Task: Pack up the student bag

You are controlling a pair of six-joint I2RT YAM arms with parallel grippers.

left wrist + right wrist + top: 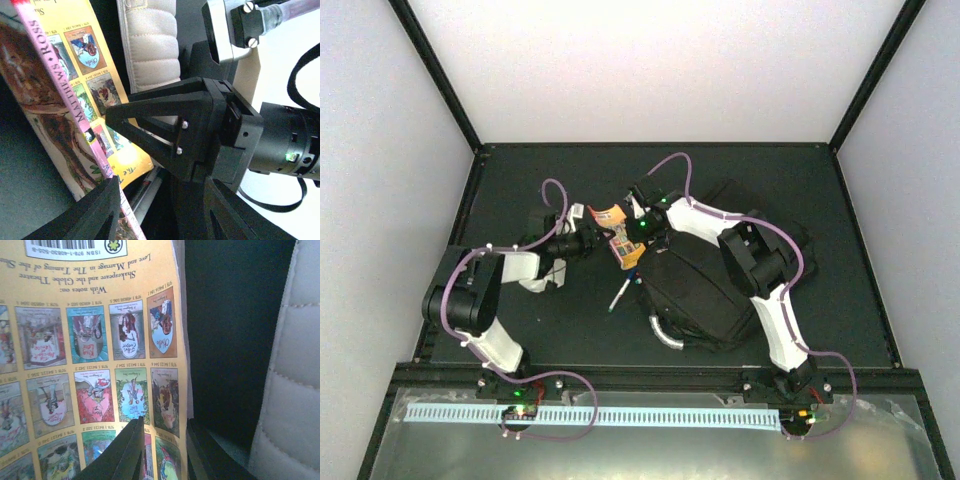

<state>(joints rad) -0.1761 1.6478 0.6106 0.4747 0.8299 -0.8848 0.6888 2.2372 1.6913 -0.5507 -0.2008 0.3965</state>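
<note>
Right pincer (164, 432): narrow, nipping the right edge of the book (100, 340), one finger on its yellow back cover and one behind.
Left pincer (160, 215): jaws about half apart, astride the book's pink spine at the bottom of its own view; I see no squeeze.
Book: a thin glossy paperback, held up at the centre of the overhead view. It is probably bendy and slippery.
Quilted white bag strap: just beside the book.
Student bag (705, 295): lying right of centre on the dark surface (770, 180), partly under the right arm.
Bag handling: soft, bulky and floppy, so its mouth will likely sag shut. Take it by the grey handle (665, 335) or the zip edge.
</note>
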